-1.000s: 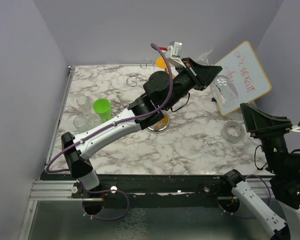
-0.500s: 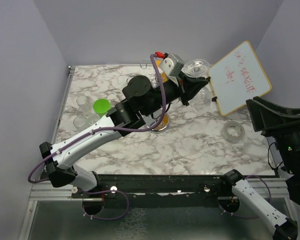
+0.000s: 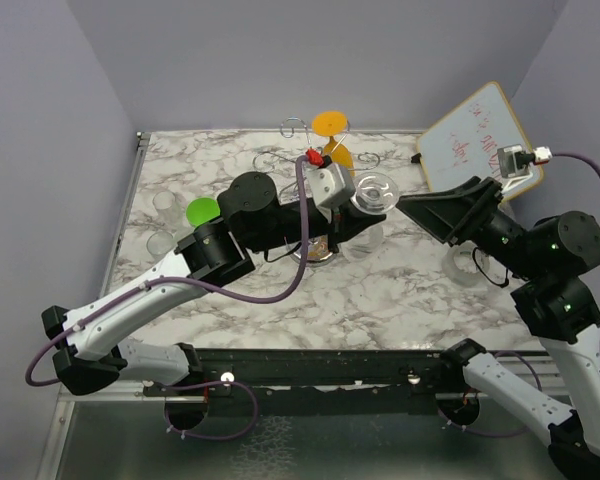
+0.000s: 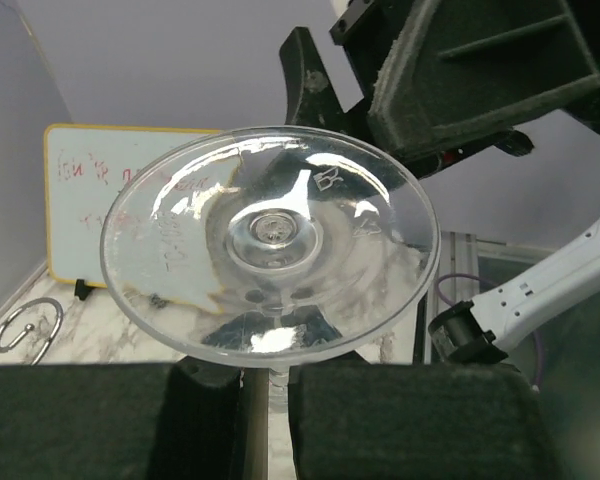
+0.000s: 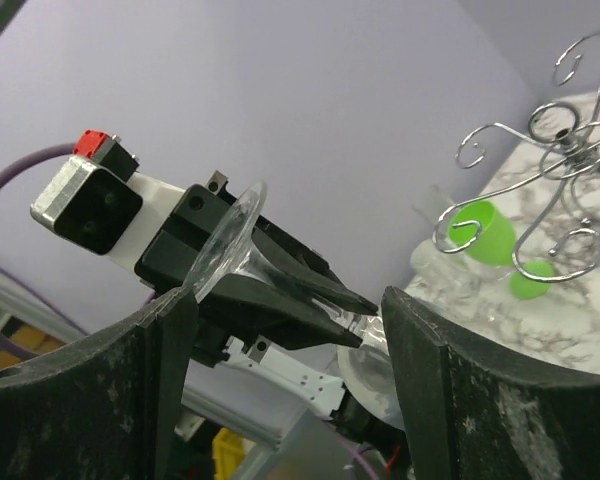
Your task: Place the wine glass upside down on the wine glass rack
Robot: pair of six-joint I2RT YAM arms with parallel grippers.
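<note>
The left gripper (image 4: 268, 395) is clenched on the stem of the wine glass (image 4: 270, 230), its two padded fingers (image 4: 110, 420) pinching just under the foot. That leaves the round foot free and facing the wrist camera. From above, the glass hangs in the air over the middle of the marble table (image 3: 400, 290), just right of the wine glass rack (image 5: 565, 130). Its foot is uppermost and its bowl lower, tilted rather than fully plumb. A stem grip suits the job: the foot has to slide over one of the rack's curled arms, so it must stay clear of the fingers.

The right gripper (image 5: 288, 300) is spread wide and grasps nothing. It reaches in from the right with its fingertips close to the glass, and its wrist view is framed on the foot and stem. This looks like readiness to take or steady the glass, though that is a guess.

The rack's scrolls stand far and left of the glass, not touching it. A green cup (image 3: 202, 210) sits left of the rack, and a whiteboard (image 3: 475, 150) leans at the far right.
</note>
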